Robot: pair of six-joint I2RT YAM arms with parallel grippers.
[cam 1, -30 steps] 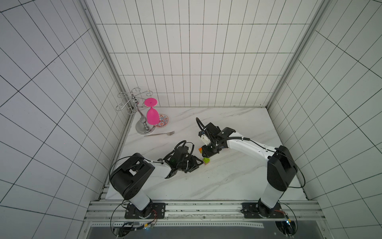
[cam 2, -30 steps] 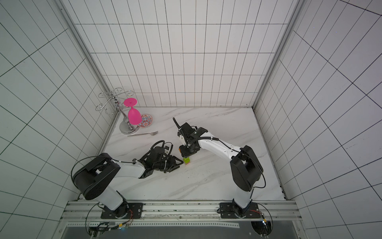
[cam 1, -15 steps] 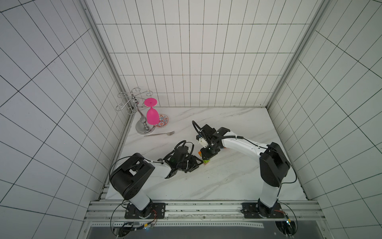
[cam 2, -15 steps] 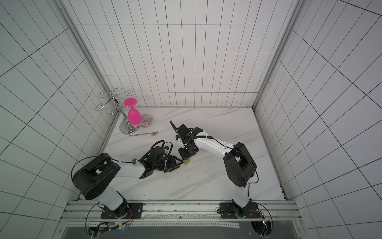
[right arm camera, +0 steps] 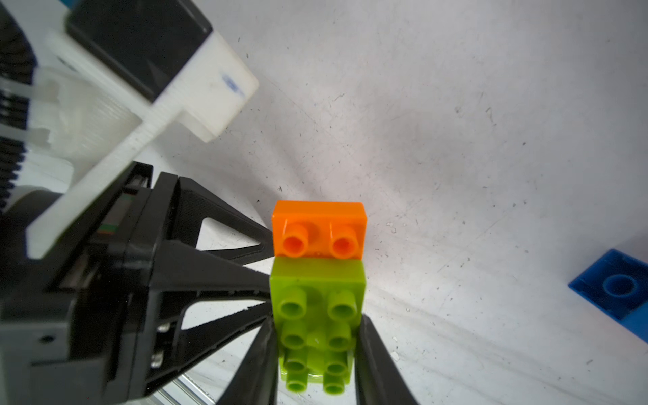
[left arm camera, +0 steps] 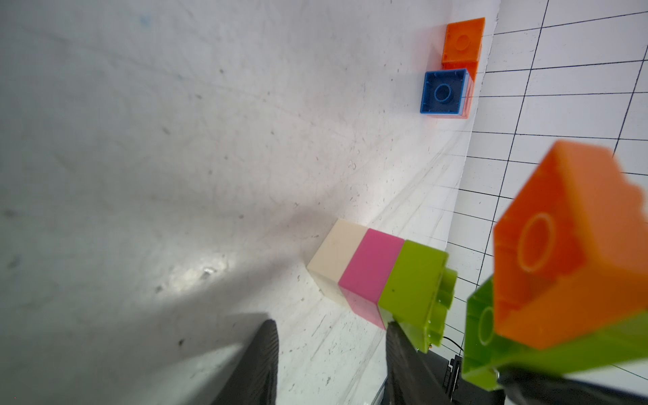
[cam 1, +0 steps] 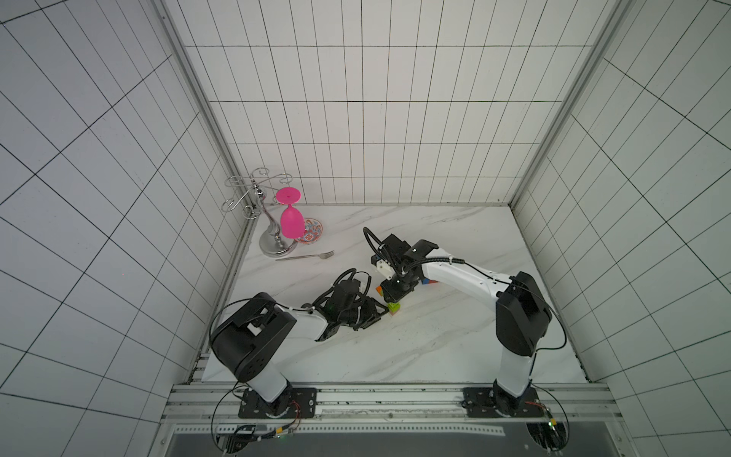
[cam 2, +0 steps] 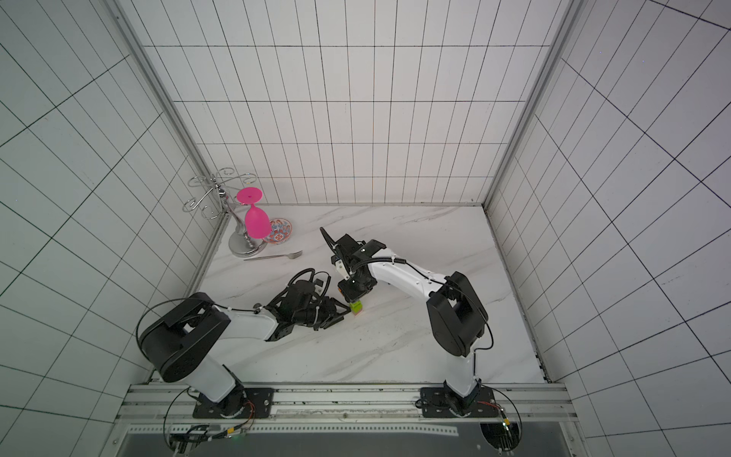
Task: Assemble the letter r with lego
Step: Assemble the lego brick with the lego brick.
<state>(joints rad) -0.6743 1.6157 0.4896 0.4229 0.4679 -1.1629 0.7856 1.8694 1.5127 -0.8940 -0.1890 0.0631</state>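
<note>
A: State of the right gripper (right arm camera: 315, 336)?
B: Pinching the long lime brick (right arm camera: 317, 298). An orange brick (right arm camera: 319, 228) is joined at its far end.
A: Left gripper (left arm camera: 329, 324)?
B: Spread, holding nothing. The cream-pink-lime stack (left arm camera: 371, 273) rests on the surface (left arm camera: 140, 140), just beside one finger.

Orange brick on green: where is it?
The orange brick is mid-table in a top view, on the lime green brick the right tool grips, beside the left tool.

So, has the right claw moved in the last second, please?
Yes: the right claw has edged away from the fork, toward the lime-topped stack.
</note>
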